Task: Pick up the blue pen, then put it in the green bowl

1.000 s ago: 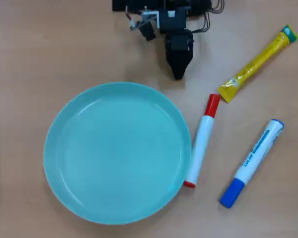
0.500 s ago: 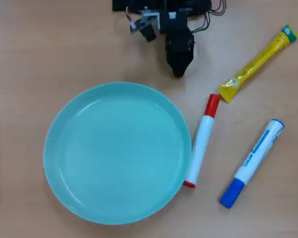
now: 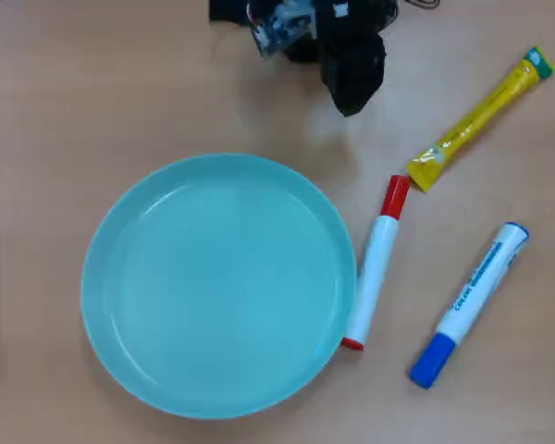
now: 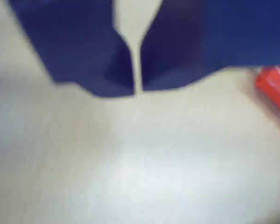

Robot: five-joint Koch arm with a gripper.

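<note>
One blue pen (image 3: 470,304); one green bowl (image 3: 120,277); gripper (image 4: 136,88) closed, empty.

We see the matte black plastic arm (image 3: 338,37), blocky, with a pale blue-grey component on its left; in the wrist view its dark, blurred gripper (image 4: 136,91) shows two broad tapering plates.

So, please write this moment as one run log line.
gripper: shut, empty, over bare table | blue pen: on table, untouched | green bowl: empty | red-capped marker: against bowl rim
</note>
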